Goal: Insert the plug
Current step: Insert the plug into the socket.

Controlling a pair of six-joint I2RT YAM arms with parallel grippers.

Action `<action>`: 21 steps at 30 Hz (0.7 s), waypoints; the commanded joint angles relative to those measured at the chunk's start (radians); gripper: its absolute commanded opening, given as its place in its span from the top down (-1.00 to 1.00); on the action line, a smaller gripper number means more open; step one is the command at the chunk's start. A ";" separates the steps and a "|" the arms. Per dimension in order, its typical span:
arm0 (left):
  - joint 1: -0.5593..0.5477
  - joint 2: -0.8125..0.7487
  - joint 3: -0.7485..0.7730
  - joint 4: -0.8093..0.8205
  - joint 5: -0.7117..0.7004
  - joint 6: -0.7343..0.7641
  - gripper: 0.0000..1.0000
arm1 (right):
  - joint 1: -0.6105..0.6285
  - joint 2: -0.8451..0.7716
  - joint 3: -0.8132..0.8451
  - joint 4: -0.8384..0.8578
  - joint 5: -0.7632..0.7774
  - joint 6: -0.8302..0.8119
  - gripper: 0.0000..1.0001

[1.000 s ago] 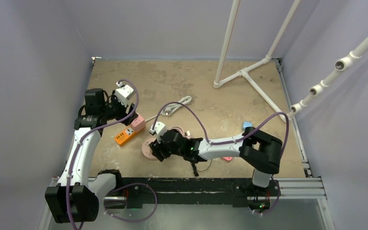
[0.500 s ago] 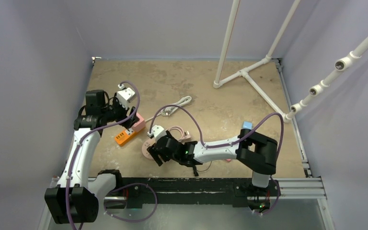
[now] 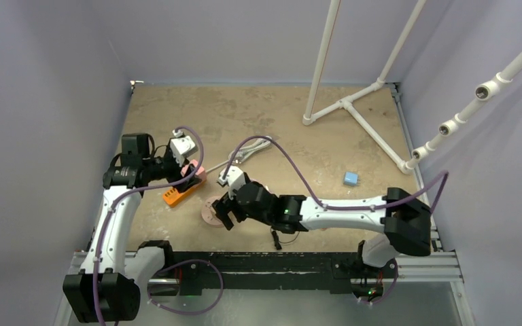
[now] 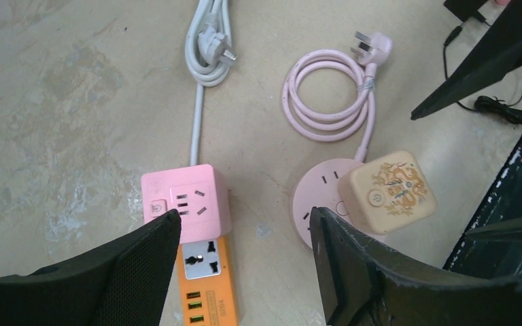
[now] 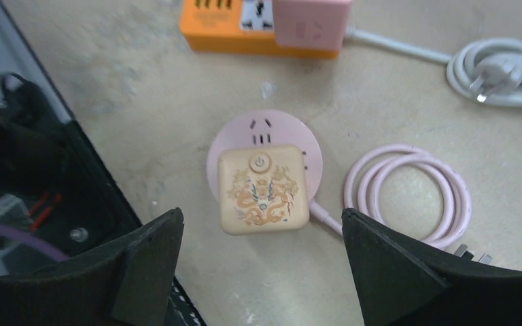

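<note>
Between the right arm's fingers [image 5: 149,265] I see a clear gap. They stand wide apart and grip nothing, hanging above the surface [image 5: 394,75]. Directly below them lies the cream square plug with a gold dragon pattern and a round power button [image 5: 263,190]. Bare surface shows on both sides of it, so neither finger touches it. The plug sits flat, face up, on the round pink socket base [image 5: 282,132], covering the near half of that base, and one set of slots shows beyond its edge. I cannot tell whether its pins are fully home.

From the base a thin pink cable runs to a pink coiled loop [image 5: 461,200] that lies just beside it, ending in a pale three-pin plug.

Over on my left side, the left arm's fingers [image 4: 143,272] are also spread apart and empty. They hover above a pink cube socket [image 4: 185,204], which touches the far end of an orange power strip [image 4: 204,285]. A white cord leaves the cube and ends in a bundled white cable [image 4: 207,41] farther out.

Both socket groups lie near each other at the near left of the surface. A small blue cube [image 3: 351,178] sits well apart to the right, and a white pipe frame [image 3: 346,102] stands at the far right corner.
</note>
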 commanded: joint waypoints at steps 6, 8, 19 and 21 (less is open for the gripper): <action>-0.004 -0.103 -0.056 -0.072 0.244 0.168 -0.24 | -0.012 -0.097 -0.157 0.349 -0.087 -0.040 -0.72; -0.005 -0.101 -0.079 -0.113 0.271 0.264 -0.18 | -0.024 -0.087 -0.171 0.392 -0.084 -0.043 -0.65; -0.076 -0.091 -0.158 -0.245 0.315 0.692 0.24 | -0.063 -0.088 -0.270 0.561 -0.128 0.034 -0.28; -0.110 -0.092 -0.167 -0.241 0.307 0.725 0.27 | -0.064 -0.072 -0.271 0.571 -0.144 0.044 -0.26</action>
